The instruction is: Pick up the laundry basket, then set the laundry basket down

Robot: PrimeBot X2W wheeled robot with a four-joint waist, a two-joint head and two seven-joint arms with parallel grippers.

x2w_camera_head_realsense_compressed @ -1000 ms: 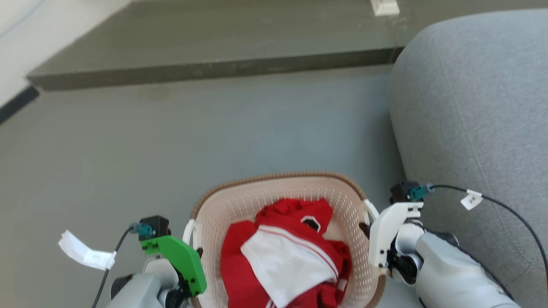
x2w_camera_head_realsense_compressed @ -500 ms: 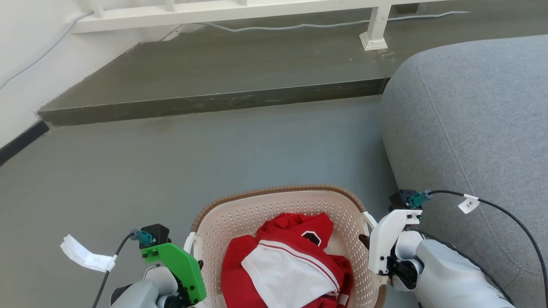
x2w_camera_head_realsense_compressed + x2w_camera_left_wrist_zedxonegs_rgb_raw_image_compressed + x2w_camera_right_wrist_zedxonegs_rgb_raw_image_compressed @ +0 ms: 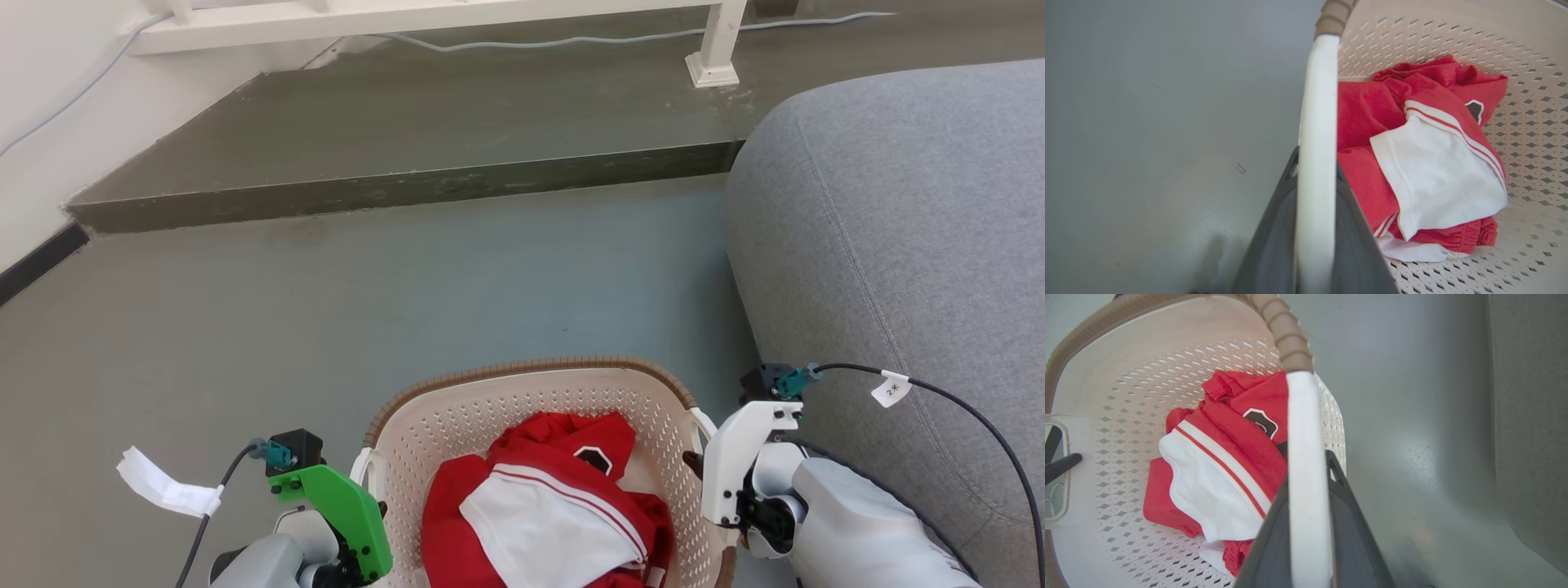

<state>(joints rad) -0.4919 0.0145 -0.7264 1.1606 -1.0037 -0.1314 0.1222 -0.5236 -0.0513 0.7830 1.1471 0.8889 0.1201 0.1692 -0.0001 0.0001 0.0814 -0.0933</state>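
Both hands are pinching: your left hand (image 3: 1315, 171) clamps one white handle (image 3: 1318, 102), your right hand (image 3: 1308, 469) the other white handle (image 3: 1301, 416), of one cream perforated plastic laundry basket (image 3: 522, 400), brown-rimmed, at the head view's lower centre beside one grey fabric sofa (image 3: 898, 204). Inside lies one red-and-white garment bundle (image 3: 563, 506). Two white cable tags (image 3: 163, 488) show; the right tag (image 3: 890, 389) reads "2" plus an unclear mark.

Looks like a home living room: grey fabric sofa (image 3: 898, 229), bare floor (image 3: 367, 327), raised step (image 3: 392, 192), white railing (image 3: 718, 41), laundry basket (image 3: 506, 392) holding clothes (image 3: 555, 506).
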